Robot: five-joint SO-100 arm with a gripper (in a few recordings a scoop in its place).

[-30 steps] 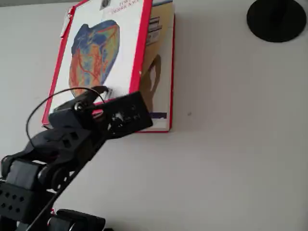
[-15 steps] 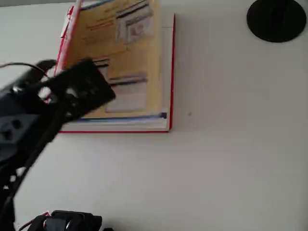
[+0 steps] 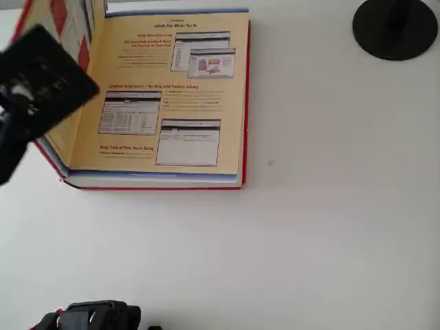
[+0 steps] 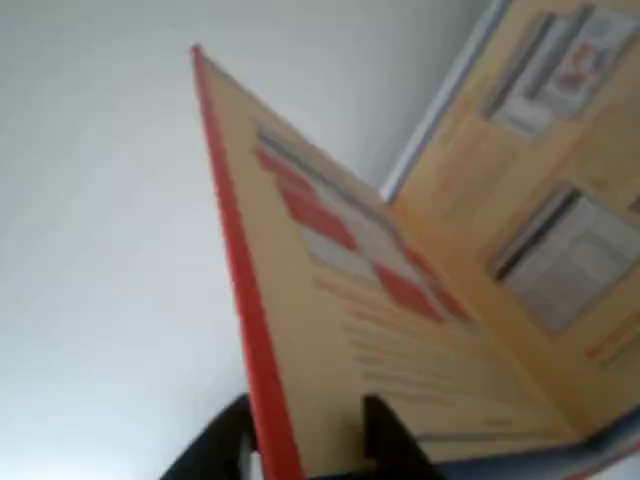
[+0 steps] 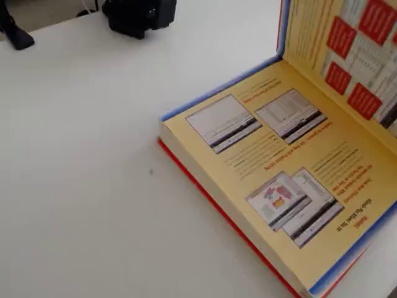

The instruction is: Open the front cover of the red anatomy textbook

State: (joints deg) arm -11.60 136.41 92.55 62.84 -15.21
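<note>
**Half open: cover is up, not laid flat yet**

Going left to right in the overhead view: the end effector (image 3: 31, 89) sits at the far left, raised above the table (image 3: 309, 227), blurry and dark. In the wrist view its two fingers (image 4: 385, 435) straddle the red edge of the front cover (image 4: 330, 330), clamped on it I'd say, which is why the cover stands tilted instead of dropping. Right of that, the red anatomy textbook (image 3: 165, 103) lies flat with its tan endpaper showing. Far right, a black round base (image 3: 395, 27) stands well apart.
</note>
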